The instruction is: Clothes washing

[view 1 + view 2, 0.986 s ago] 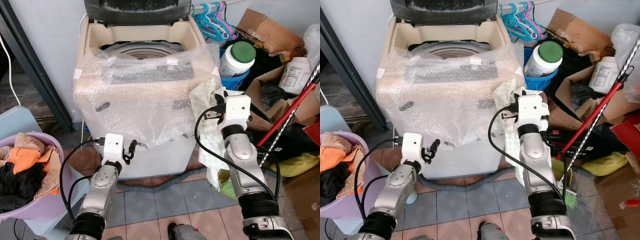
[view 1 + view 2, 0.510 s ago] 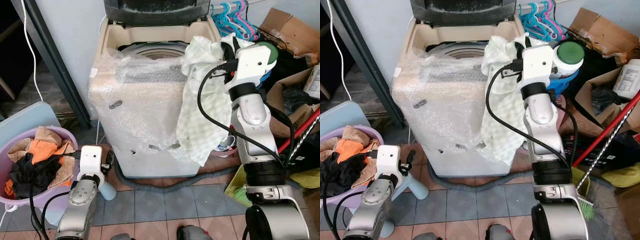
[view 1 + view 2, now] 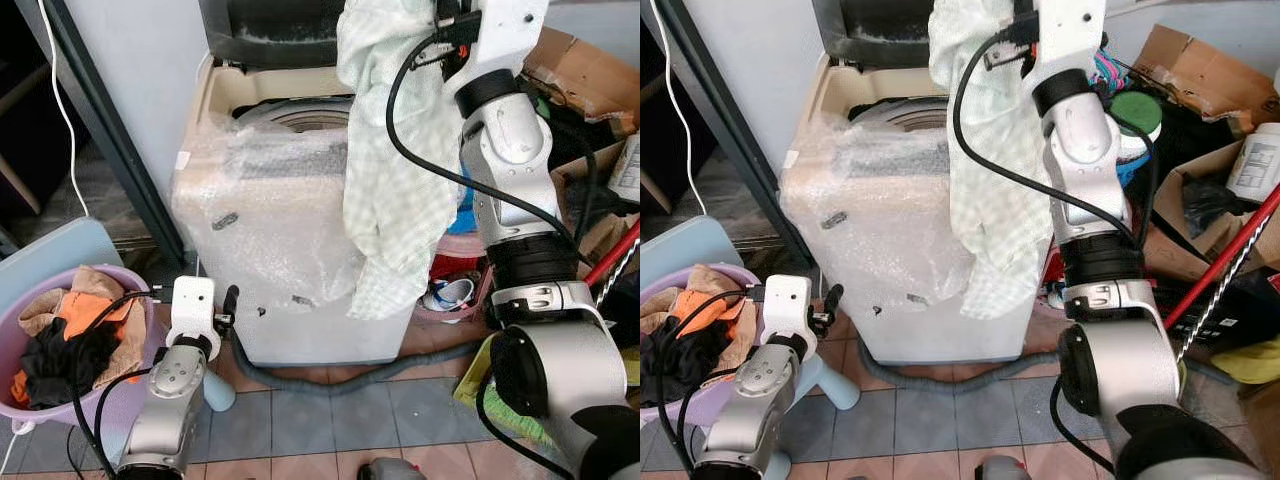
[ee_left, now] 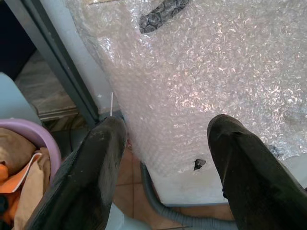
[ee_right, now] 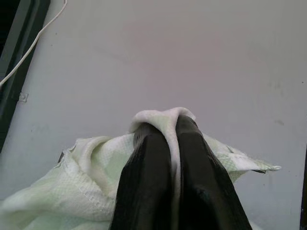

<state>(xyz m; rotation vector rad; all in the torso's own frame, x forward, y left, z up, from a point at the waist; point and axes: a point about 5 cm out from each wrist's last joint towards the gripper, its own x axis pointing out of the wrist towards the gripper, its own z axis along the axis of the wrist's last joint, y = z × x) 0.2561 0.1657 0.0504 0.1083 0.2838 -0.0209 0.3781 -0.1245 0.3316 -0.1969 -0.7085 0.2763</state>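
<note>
Standing against the pale wall, a top-loading washing machine (image 3: 290,210) is seen with its dark lid (image 3: 270,30) raised and its drum opening (image 3: 295,112) exposed; the front and top edge are wrapped in bubble wrap (image 3: 270,230). A grey drain hose (image 3: 340,355) is laid on the tiled floor along its base. To the machine's right, cardboard boxes (image 3: 1185,70) are piled with a green-capped white jar (image 3: 1135,110), a white bottle (image 3: 1255,160), coloured hangers (image 3: 1105,75) and a red-handled broom (image 3: 1225,260).

A pale green checked cloth (image 3: 395,170) is held up high by the right gripper (image 5: 163,139), in front of the machine's right front corner and above the level of the drum opening; its lower edge is hung down past the bubble wrap to about two thirds of the way down the machine's front. In the right wrist view the two black fingers (image 5: 146,177) are pressed together with a fold of the cloth pinched between them, the wall behind.

A purple basin (image 3: 95,400) filled with orange, tan and black clothes (image 3: 60,335) is set on a light blue stool (image 3: 60,250) to the left of the machine.

The left gripper (image 4: 165,167) is held low, near the machine's lower left corner, just beside the basin. Its fingers (image 4: 91,177) are spread apart with nothing between them, pointed at the bubble wrap.
</note>
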